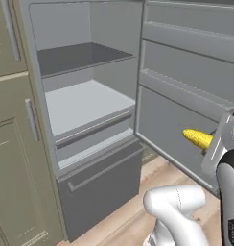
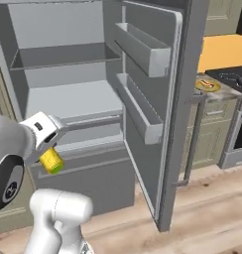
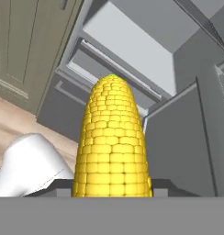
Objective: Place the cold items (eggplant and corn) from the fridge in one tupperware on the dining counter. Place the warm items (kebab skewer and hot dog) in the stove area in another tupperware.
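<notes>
The corn (image 3: 113,140) is gripped between the jaws of the gripper (image 3: 112,189), held in the air in front of the open fridge (image 1: 90,103) and above the wooden floor (image 2: 212,208). In the hand view the cob is seen lengthwise, its tapered tip pointed toward the fridge's lower drawers. In the left base view the corn is seen jutting leftward from the hand, just in front of the open fridge door (image 1: 186,72). In the fridge, the dark upper shelf (image 1: 80,56) and the white lower shelf (image 1: 87,103) are seen bare, as are the two door bins (image 2: 143,47). A yellowish item (image 2: 207,85) is seen on the counter beside the stove (image 2: 232,74); what it is cannot be told.
</notes>
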{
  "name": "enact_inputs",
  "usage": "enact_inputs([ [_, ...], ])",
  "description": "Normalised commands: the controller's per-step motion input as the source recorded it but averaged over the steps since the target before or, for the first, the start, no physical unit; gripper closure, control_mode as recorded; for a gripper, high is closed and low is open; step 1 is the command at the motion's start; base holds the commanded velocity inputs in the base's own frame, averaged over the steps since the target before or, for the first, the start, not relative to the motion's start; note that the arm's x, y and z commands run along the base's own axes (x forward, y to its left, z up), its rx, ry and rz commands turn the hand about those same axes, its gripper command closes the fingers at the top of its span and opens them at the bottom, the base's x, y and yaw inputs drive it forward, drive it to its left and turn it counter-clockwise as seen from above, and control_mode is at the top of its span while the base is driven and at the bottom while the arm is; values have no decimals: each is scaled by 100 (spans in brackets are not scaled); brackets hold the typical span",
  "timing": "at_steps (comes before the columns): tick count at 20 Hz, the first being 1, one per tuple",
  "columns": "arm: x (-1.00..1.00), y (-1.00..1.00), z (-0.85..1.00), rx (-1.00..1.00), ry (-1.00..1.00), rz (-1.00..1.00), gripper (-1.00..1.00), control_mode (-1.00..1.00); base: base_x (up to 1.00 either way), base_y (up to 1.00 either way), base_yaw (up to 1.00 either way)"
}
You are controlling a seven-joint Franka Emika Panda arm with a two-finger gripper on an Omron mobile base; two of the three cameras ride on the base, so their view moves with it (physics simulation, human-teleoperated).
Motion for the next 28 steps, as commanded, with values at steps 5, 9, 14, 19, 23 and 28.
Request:
enact_inputs([
  [5, 0, 0, 0, 0, 0, 0, 100, 100, -80, -90, -2],
  [9, 0, 0, 0, 0, 0, 0, 100, 100, -67, -100, 0],
  [14, 0, 0, 0, 0, 0, 0, 100, 100, -61, -100, 0],
  [19, 0, 0, 0, 0, 0, 0, 100, 100, -59, -100, 0],
  [23, 0, 0, 0, 0, 0, 0, 100, 100, -63, -100, 0],
  [28, 0, 0, 0, 0, 0, 0, 100, 100, -67, -88, -1],
])
